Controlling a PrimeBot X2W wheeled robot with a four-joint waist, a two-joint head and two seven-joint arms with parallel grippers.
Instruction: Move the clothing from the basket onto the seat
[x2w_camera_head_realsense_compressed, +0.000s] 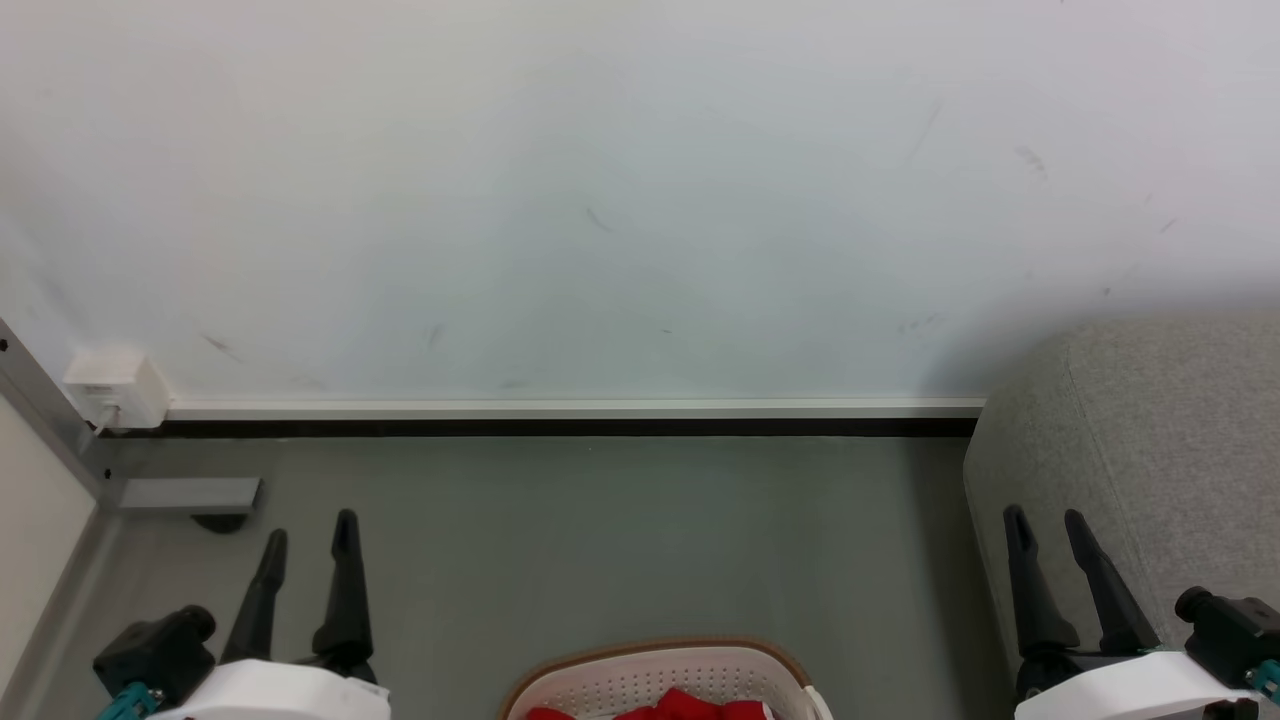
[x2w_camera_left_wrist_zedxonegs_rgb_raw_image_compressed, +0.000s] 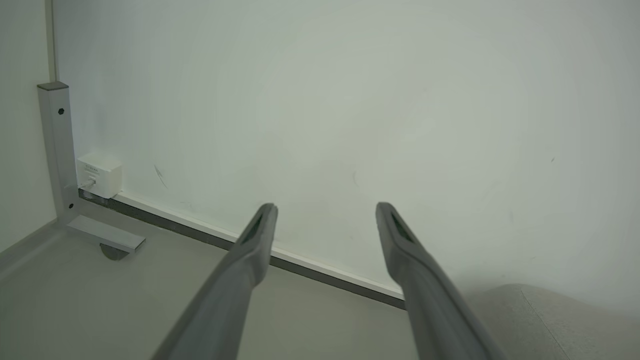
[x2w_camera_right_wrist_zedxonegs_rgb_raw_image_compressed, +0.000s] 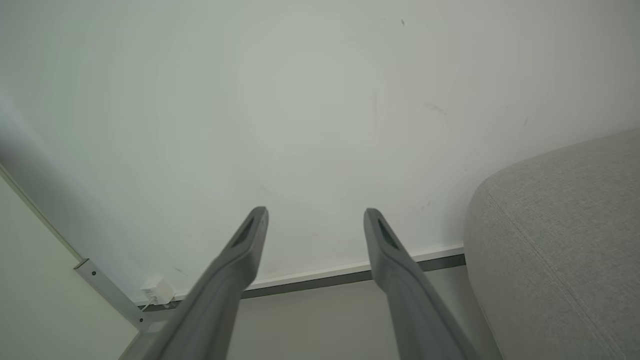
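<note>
I note bright red fabric clothing (x2w_camera_head_realsense_compressed: 685, 705) in the oval white perforated basket (x2w_camera_head_realsense_compressed: 650, 648) nearest me. Left gripper (x2w_camera_head_realsense_compressed: 311, 529) and right gripper (x2w_camera_head_realsense_compressed: 1045, 517) flank it, jaws apart, empty. Beyond, light grey upholstered seat (x2w_camera_head_realsense_compressed: 1160, 440) at right, white wall (x2w_camera_head_realsense_compressed: 600, 200) behind.

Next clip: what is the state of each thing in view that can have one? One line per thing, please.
left gripper: open, holding nothing.
right gripper: open, holding nothing.
clothing: bunched inside the basket, not gripped.
basket: upright on the floor, loaded with the clothing.
sofa: no clothing on the part that shows.
</note>
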